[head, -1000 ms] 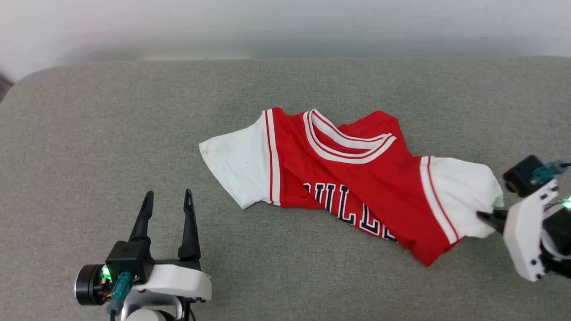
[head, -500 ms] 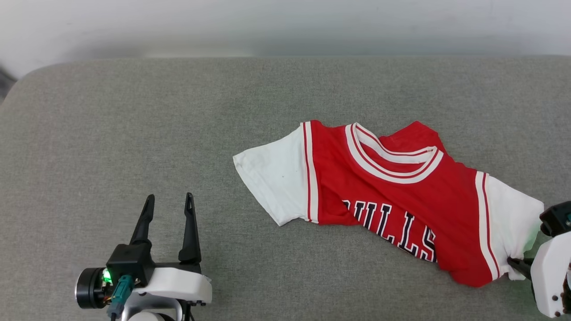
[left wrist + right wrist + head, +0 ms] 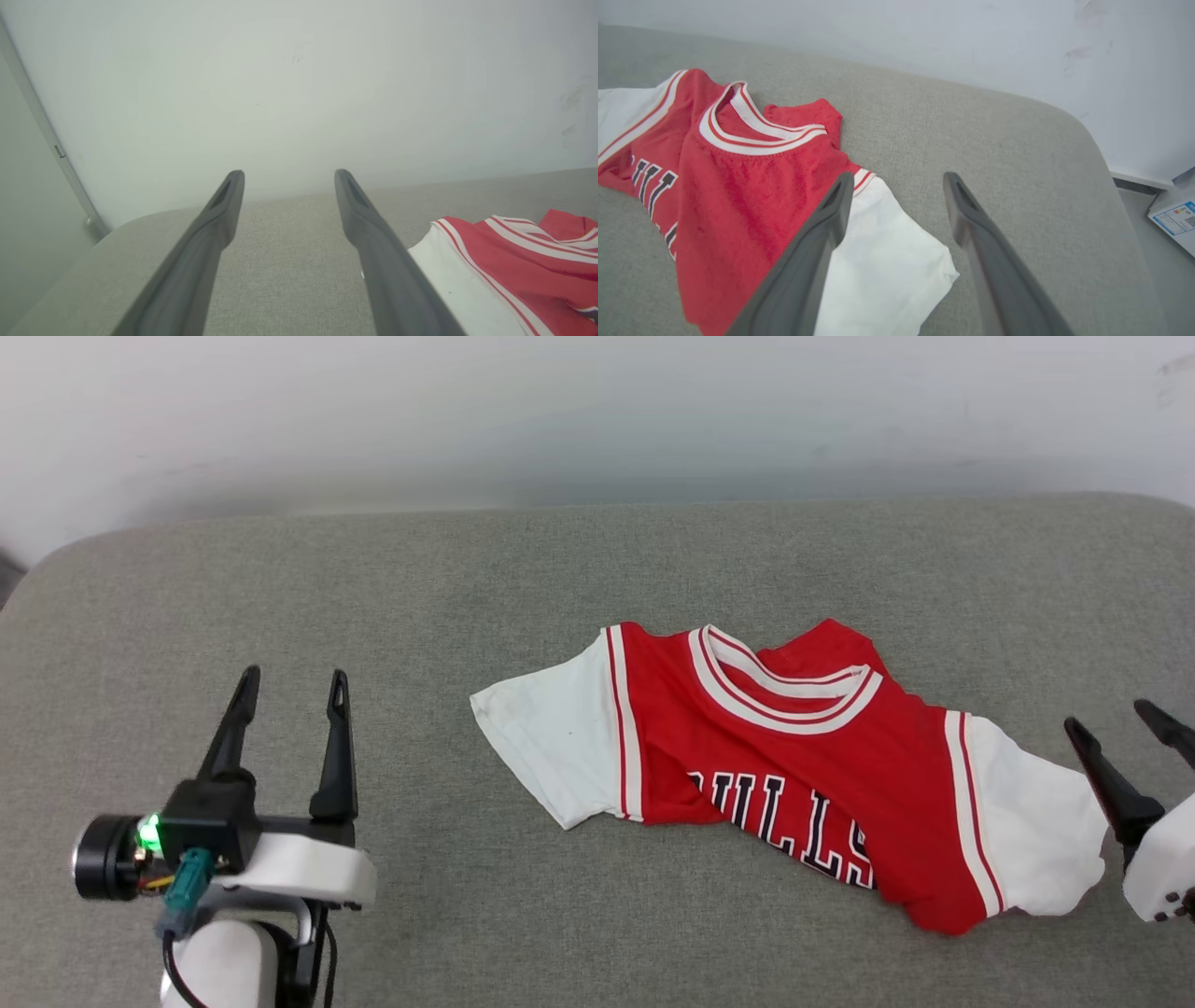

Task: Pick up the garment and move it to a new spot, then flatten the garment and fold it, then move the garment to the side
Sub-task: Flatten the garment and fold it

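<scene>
right tool (image 3: 1107, 715) freshly off garment (image 3: 794, 765) (rumpled, askew), spread wide, left tool (image 3: 294, 674) wide

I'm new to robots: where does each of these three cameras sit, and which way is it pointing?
Head view: on the head, looking down at the red jersey shirt on the grey padded surface; left gripper and right gripper show, open.
Left wrist view: on the left wrist, looking along its two fingers toward the white wall.
Right wrist view: on the right wrist, looking along its fingers over the shirt's white sleeve.
Shared: all three show the shirt.
</scene>
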